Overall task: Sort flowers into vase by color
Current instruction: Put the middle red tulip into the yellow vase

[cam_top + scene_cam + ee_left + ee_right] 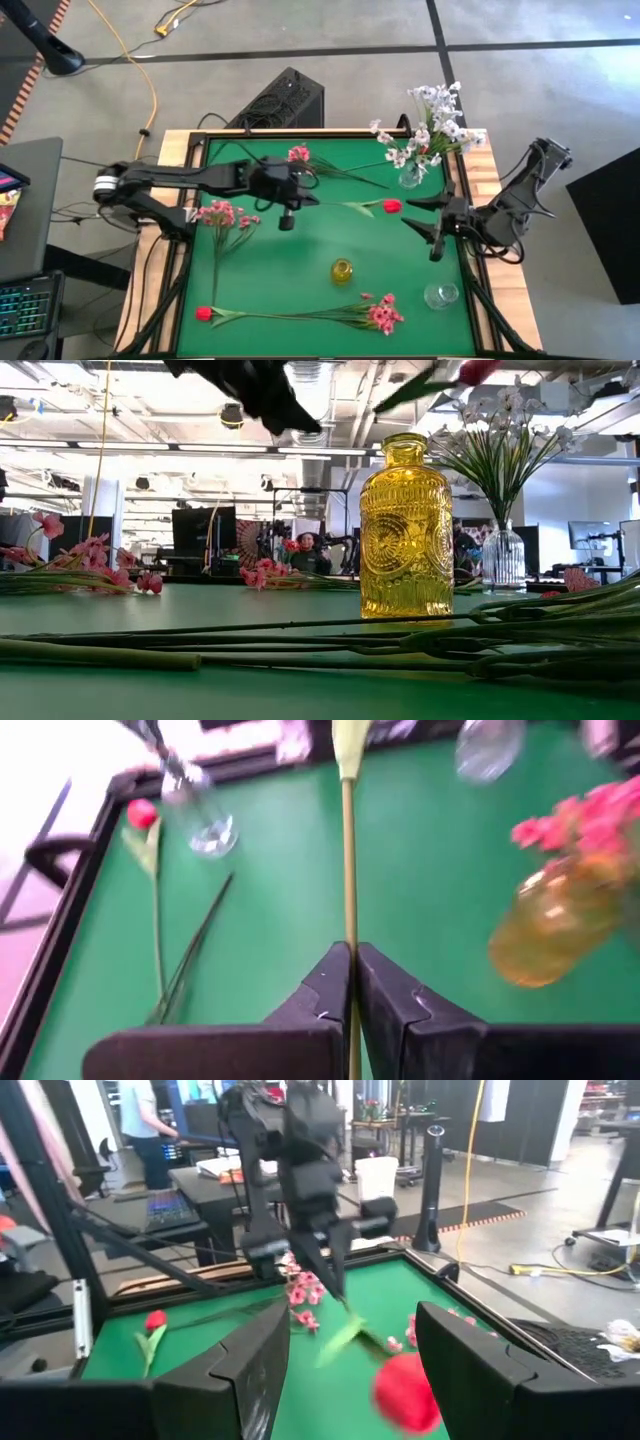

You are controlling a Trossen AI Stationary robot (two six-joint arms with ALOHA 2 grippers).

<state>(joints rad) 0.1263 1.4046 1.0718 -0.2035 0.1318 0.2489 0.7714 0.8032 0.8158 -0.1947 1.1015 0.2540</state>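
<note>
Left hand (287,222) was clamped fully shut on the stem of the red tulip (391,205), near its cut end, so the bud hung free out front, lifted clear of the green worktop (300,290) around its middle. Probably gripped low so the stem can drop into a vase neck. Right hand (432,226) waited near the right edge, fingers wide apart, holding nothing. White sprays (432,125) already stood in the clear vase (410,176) at the far right corner; yellow vase (342,270) held nothing.
</note>
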